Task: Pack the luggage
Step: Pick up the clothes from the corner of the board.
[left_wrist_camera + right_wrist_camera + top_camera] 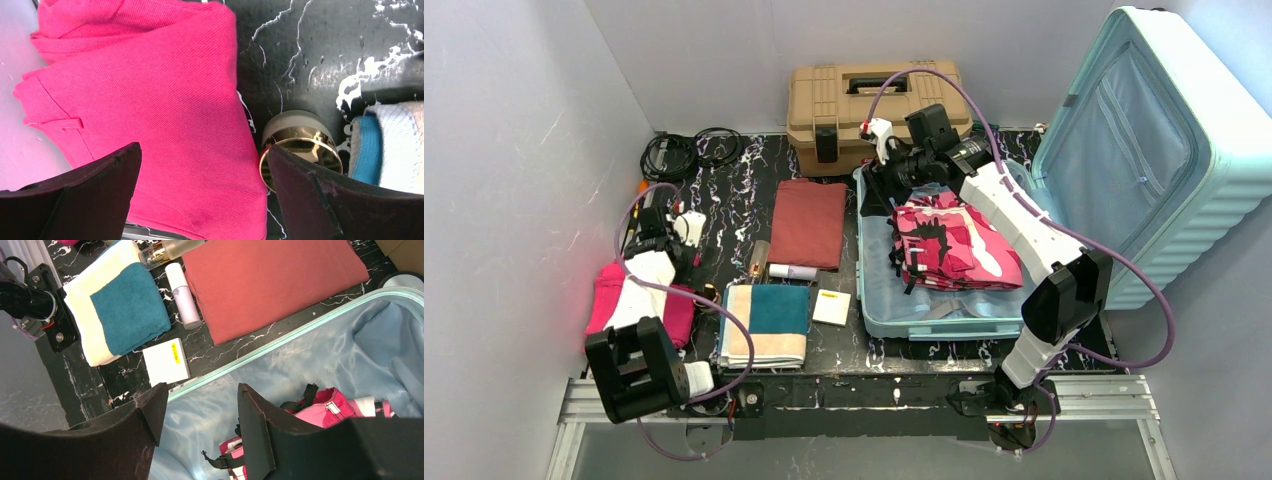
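Hovering over the folded pink cloth (150, 90) at far left, the left gripper (202, 152) holds its fingers wide and empty, seemingly lined up to take it. The bottle (300, 142), towel (764, 323) and red cloth (808, 222) lie mid-table, not yet packed. At right the luggage (876, 318) lies open, lid propped up for access. The right gripper (202, 390) hangs over its far corner, fingers parted around nothing, near the camo garment (954, 245) lying inside.

Wide-open left end effector (204, 150); right end effector (202, 390) parted, empty, reaching forward.
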You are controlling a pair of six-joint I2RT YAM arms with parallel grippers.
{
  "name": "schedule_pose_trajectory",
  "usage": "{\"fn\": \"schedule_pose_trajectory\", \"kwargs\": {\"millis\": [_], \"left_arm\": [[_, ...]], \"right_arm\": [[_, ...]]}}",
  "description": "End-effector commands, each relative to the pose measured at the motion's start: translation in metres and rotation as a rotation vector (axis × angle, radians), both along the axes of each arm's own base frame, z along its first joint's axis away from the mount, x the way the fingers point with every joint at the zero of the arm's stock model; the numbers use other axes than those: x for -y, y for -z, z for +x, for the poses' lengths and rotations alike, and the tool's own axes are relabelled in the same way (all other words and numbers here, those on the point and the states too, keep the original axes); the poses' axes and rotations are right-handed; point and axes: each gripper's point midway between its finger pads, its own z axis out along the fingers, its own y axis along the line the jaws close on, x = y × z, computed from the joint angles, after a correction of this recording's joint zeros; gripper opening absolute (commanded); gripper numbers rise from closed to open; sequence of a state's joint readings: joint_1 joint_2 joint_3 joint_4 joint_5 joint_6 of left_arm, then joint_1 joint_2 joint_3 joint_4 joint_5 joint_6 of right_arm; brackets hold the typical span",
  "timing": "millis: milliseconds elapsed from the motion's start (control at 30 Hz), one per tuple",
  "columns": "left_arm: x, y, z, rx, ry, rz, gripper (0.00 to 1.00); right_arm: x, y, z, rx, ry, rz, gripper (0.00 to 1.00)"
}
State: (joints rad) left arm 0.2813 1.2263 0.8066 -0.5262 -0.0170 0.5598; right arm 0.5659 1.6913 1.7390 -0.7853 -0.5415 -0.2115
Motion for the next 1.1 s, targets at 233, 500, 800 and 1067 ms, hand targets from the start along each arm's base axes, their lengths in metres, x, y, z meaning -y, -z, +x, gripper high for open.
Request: {"fn": "schedule_pose_trajectory", "kwargs": {"millis": [233,500,800,1067], "left_arm": [[-0.019,0.020,0.026,-0.034,-0.068,0.143,0.97],[-0.014,0.038,0.021,-0.097,-0.054,0.132,0.92],[-0.013,0.060,0.016,-0.198,-0.070,0.117,0.62],[-0.012,0.061,0.022,-0.213,-0.100,0.096,0.10]], "right_arm": [[-0.004,-0.010,-0.001,0.032,-0.006,0.045,0.63],[-0.005,-0.010,0.002,0.031,0.001,0.044,0.63],[-0.008,-0.014,0.005,0.031,-0.002,0.047,0.63],[-0.009,-0.018,0.008,0.035,0.002,0.049,0.63]]}}
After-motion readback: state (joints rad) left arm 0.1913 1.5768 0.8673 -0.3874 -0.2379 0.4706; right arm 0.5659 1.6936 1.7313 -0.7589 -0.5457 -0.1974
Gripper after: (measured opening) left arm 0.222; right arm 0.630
